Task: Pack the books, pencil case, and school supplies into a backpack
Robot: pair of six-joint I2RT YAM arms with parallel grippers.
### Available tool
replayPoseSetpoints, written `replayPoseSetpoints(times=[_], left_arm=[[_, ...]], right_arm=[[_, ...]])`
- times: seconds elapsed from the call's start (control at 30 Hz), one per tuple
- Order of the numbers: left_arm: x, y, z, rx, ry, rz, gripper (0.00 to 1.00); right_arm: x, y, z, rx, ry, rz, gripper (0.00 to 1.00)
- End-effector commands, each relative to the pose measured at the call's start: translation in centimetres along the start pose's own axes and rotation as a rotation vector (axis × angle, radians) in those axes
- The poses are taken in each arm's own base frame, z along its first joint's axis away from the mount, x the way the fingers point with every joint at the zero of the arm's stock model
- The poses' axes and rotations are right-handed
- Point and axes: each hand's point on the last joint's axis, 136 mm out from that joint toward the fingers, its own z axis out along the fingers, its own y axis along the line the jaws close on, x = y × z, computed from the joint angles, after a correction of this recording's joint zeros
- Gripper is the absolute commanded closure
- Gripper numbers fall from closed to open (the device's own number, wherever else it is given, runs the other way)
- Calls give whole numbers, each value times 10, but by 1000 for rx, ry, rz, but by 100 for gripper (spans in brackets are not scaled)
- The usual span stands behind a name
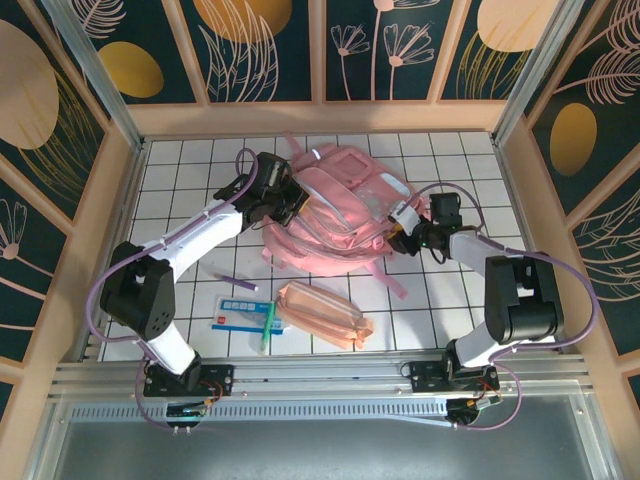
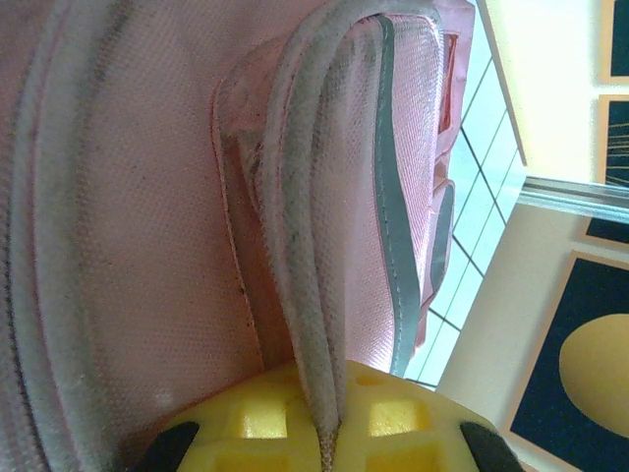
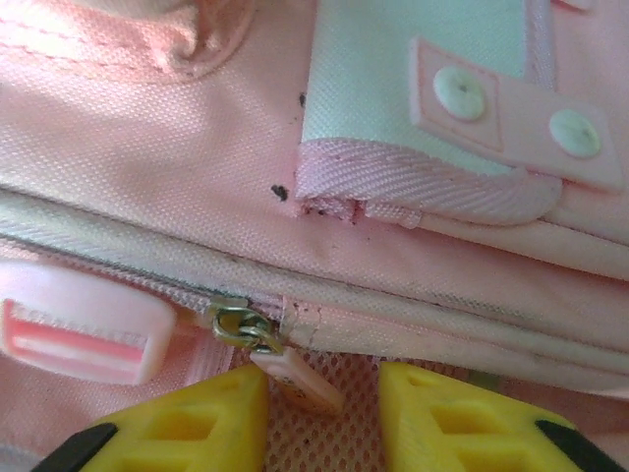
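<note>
white tiles with dark grid lines cover the table [image 1: 180,170], walled in by navy panels painted with pale flowers and gold ovals. the backpack [image 1: 340,205], glossy pink, lies flat toward the far middle of the table, with straps reaching toward the near side. the left gripper [image 1: 290,203] is at the bag's far left edge. in the left wrist view its yellow fingers [image 2: 393,428] are pressed together on a raised ridge of greyish pink piping [image 2: 305,295] on the bag, and the fabric runs down between them. the right gripper [image 1: 402,228] sits against the bag's right side. in the right wrist view its yellow fingers [image 3: 187,423] stand apart. the small pink zipper pull [image 3: 300,382] hangs from its metal slider [image 3: 241,324] into the gap, close to one finger and not clamped. a pink plastic buckle [image 3: 79,339] lies beside the slider. on the near tiles, apart from the bag, lies the peach-pink pencil case [image 1: 322,313]. just beside it on the left is the white-and-blue packet [image 1: 238,312], with the green pen [image 1: 268,328] across its right end. a slim purple stick [image 1: 236,282] lies between the packet and the left arm.
</note>
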Motion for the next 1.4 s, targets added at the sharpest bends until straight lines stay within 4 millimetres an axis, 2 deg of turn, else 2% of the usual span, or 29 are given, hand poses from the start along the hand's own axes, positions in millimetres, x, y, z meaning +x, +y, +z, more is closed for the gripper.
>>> replayPoseSetpoints(times=[0.0,0.1,0.27,0.47,0.6,0.8,0.97,1.1,1.23,1.37], left_arm=[[12,-45,-24,149,50,59,100],[10,-43,-20,145,49,60,100],[8,-41,-10,143,44,54,100],[-1,-42,-1,151,8,24,100],[-6,-45,0,172,-21,9,100],[-16,-39,5,178,-73,-39,100],[-33,-31,2,161,-173,-59,100],[-38,-27,3,165,-186,-87,100],[-34,-26,8,167,-162,-85,100],[-31,-23,11,166,-144,-88,100]], right_arm=[[-11,23,-2,-169,-88,-149,73],[-10,32,-4,-273,-93,-159,100],[-8,46,-8,-335,-81,-189,100],[-22,54,-19,-337,-107,-248,100],[-31,60,-18,-316,-95,-265,100],[-41,68,-20,-326,-94,-228,100],[-16,54,-9,-270,77,-168,100],[-16,52,-5,-287,56,-81,100],[-13,51,3,-316,26,-6,86],[-7,39,10,-283,38,43,84]])
